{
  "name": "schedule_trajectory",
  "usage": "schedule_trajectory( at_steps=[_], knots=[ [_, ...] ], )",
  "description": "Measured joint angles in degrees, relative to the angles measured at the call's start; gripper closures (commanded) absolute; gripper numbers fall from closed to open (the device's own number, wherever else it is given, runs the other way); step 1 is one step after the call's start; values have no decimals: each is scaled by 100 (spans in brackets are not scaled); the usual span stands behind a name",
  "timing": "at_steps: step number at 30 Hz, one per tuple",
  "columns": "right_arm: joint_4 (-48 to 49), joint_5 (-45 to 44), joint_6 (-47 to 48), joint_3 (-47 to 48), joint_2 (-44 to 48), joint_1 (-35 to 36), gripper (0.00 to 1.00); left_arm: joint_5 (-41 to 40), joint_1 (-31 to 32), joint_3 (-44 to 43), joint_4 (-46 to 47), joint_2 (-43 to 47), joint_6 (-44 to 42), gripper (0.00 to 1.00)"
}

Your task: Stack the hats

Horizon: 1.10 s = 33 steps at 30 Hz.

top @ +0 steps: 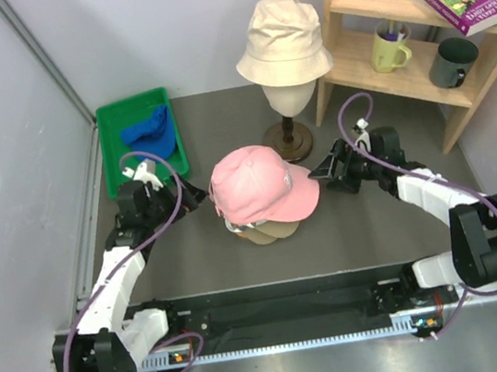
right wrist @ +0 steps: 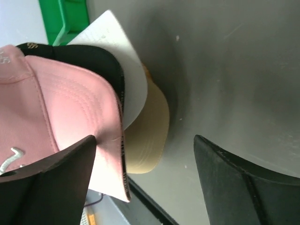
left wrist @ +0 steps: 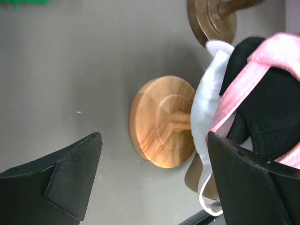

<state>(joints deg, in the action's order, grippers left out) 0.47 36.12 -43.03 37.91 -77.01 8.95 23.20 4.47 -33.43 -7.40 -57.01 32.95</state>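
The pink cap sits on top of the pile in the middle of the table. A black cap is under it, then the white cap, and the tan cap is lowest, and their brims fan out a little instead of lining up. The left wrist view shows the pile raised on a small wooden stand rather than lying flat. Two hats are not yet on the pile: the blue cap lies in the green tray at the far left, and the cream bucket hat sits on the head form just behind the pile. The left gripper is just beside the back of the pile and the right gripper is near the brims. Both have their fingers spread wide and hold nothing. The fourth cap looks to be placed, so the step in hand is probably moving on to a fifth hat. The blue cap seems the likely choice, since the left arm is on the tray's side. That arm would need to back away from the pile without catching the loose white fabric, reach over the tray wall, and pinch the crumpled cap at a firm edge such as its brim.
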Motion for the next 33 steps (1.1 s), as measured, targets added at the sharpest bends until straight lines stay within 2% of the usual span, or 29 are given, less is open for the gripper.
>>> schedule_trajectory(
  at_steps=[4, 7, 12, 16, 20, 27, 33],
  knots=[
    [-269, -273, 111, 0, 262, -57, 7, -402, -2, -426, -647, 155, -157, 1],
    [-575, -505, 197, 2, 605, -221, 5, -837, -2, -898, -1224, 363, -369, 1],
    [-1167, -997, 459, 214, 1226, -656, 5, -1784, -2, -1895, -1996, 557, -901, 1],
    [-1475, -1475, 772, 728, 1447, -743, 6, -2625, -2, -2444, -2245, 315, -1368, 1],
    [-1403, -1711, 898, 1032, 1550, -750, 6, -3220, -2, -2918, -2299, -485, -1698, 1],
    [-1071, -1845, 750, 1049, 1506, -752, 7, -3971, -4, -3620, -2028, -2623, -1917, 4],
    [-743, -1932, 699, 1108, 1069, -752, 7, -4544, -4, -4710, -1471, -4323, -1963, 4]
  ],
)
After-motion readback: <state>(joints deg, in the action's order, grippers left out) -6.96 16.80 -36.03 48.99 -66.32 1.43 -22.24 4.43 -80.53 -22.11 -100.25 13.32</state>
